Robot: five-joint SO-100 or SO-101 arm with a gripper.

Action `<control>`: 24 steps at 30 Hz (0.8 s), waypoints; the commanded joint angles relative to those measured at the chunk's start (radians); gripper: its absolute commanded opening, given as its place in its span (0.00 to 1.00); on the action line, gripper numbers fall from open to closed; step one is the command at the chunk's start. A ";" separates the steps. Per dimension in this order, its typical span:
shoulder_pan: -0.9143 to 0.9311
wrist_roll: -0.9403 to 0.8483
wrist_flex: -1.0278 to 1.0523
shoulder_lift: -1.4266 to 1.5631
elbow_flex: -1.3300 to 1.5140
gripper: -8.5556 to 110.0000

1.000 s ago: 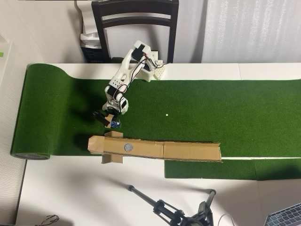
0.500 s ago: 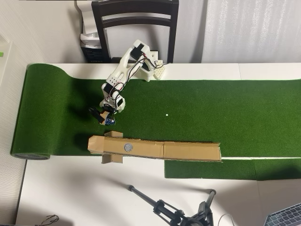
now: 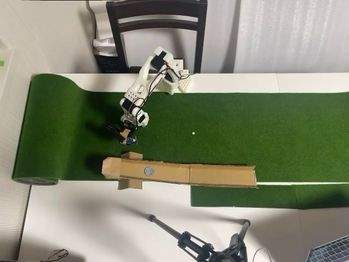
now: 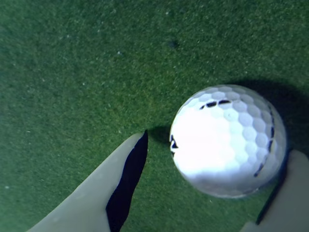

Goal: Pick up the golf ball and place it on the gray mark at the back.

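Golf ball (image 4: 227,140) on green turf (image 4: 82,72), wrist view. The ball is sitting between the two fingers, close against the right-hand finger (image 4: 294,193) and slightly apart from the tip of the left-hand finger (image 4: 96,193); a strip of turf is showing between that tip and the ball. Being round, the ball has no long axis; its dark printed markings are facing the upper right and the left edge as the wrist view shows them, and its dimpled top is catching strong light. The fingers are standing apart, wider than the ball, and are not clamping it; whether the right-hand finger is touching the ball cannot be told. The ball is casting a shadow onto the turf beyond it, at upper right.

Overhead view. The gripper (image 3: 126,136) is pointing down at the turf mat (image 3: 262,125), and the ball itself is hidden beneath it. The white arm (image 3: 143,87) is reaching from its base (image 3: 177,82) at the far edge of the mat, folding forward and down toward the left of the frame. Just beyond the fingers, toward the near edge, a long cardboard channel (image 3: 180,173) is lying across the mat, carrying a gray round mark (image 3: 148,171) near its left end. A small white dot (image 3: 193,132) is lying on the turf to the right of the gripper, well apart. A dark chair (image 3: 158,27) is standing behind the base; a tripod (image 3: 202,245) is showing at the bottom edge.
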 commanded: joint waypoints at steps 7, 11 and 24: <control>0.005 0.023 -0.017 0.023 -0.074 0.45; 0.000 0.023 -0.017 0.021 -0.110 0.45; -0.006 0.052 -0.081 0.021 -0.104 0.39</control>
